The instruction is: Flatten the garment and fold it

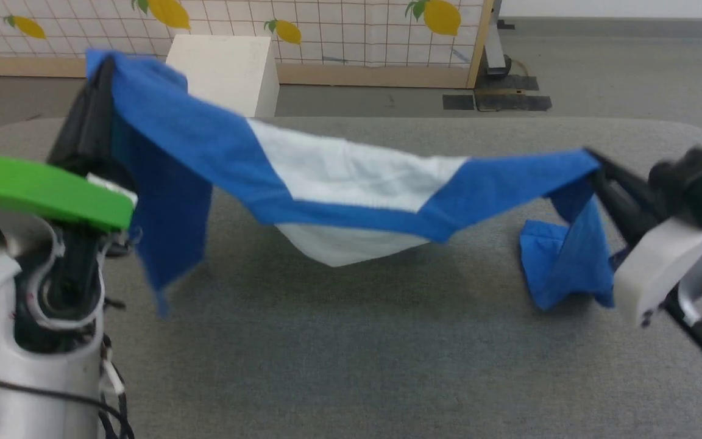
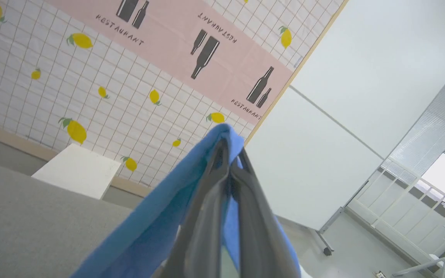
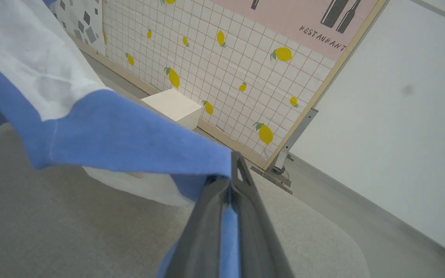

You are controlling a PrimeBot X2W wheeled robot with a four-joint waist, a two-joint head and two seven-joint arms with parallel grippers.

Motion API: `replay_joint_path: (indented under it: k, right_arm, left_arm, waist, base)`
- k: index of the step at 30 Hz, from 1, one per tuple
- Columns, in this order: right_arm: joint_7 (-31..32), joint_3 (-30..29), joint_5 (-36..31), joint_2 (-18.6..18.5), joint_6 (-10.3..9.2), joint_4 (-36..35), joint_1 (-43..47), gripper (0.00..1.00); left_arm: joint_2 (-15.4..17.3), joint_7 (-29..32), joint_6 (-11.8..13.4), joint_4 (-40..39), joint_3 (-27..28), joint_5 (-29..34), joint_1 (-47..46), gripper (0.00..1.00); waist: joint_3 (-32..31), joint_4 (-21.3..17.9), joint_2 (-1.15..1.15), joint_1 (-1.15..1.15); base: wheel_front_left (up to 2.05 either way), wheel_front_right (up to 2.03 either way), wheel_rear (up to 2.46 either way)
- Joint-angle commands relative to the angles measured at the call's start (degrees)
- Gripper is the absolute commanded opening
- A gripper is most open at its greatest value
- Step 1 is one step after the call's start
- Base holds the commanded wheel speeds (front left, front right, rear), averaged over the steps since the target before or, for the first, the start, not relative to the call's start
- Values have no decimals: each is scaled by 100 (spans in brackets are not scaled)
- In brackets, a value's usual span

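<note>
**Head view.**
- Item 1: the garment (image 1: 351, 177), strung across the middle of the frame between my two grippers. It has blue shoulders at either end and a white panel at centre. It sags towards the grey table (image 1: 351, 353). Whether the white belly touches the surface, I cannot tell.
- One blue sleeve hangs loose at the left. The other is crumpled on the table at the right.
- Item 2: my left gripper (image 1: 102, 67), upper left, raised high and clenched on the garment's blue corner. A green plate (image 1: 40, 189) sits on that arm below it.
- Item 3: my right gripper (image 1: 592, 157), right edge and lower than the left, pinching the opposite blue end.
- Background: a white block (image 1: 226, 70) and a lemon-print panel (image 1: 351, 30) along the top.

**Left wrist view.**
- My left gripper (image 2: 228, 148) is at centre, its fingers pressed together with blue cloth of the garment (image 2: 157, 227) draped over and between them.
- The cloth trails to the lower left.
- The white block (image 2: 77, 170) stands at the left, beyond the table (image 2: 25, 216).

**Right wrist view.**
- My right gripper (image 3: 232, 173) is at lower centre, its fingers closed on a blue edge.
- The garment (image 3: 129, 135) stretches away to the upper left, blue and then white, above the table (image 3: 52, 224).
- The white block (image 3: 174, 106) lies behind it.
</note>
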Motion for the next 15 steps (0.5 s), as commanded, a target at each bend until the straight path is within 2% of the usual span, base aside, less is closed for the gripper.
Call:
replay_joint_path:
  k: [1, 6, 10, 15]
  right_arm:
    - [129, 44, 134, -149, -9, 26, -384, 0]
    - [415, 385, 382, -641, -9, 546, -1813, 0]
    - [418, 825, 389, -889, -9, 1133, -3004, 0]
    - [151, 1280, 198, -955, -9, 1988, -4492, 0]
  left_arm:
    - [101, 118, 68, -15, 2, -15, -332, 0]
    - [99, 387, 343, 255, 81, -148, -1369, 0]
    - [105, 428, 529, 726, 161, -151, -2293, 0]
    - [191, 280, 662, 1447, 261, 0, -3356, 0]
  waist:
    - [126, -77, 0, 0]
    - [629, -176, 0, 0]
    - [1181, -237, 0, 0]
    - [1894, -300, 0, 0]
  base:
    - [0, 0, 0]
    - [0, 0, 0]
    - [0, 0, 0]
    - [0, 0, 0]
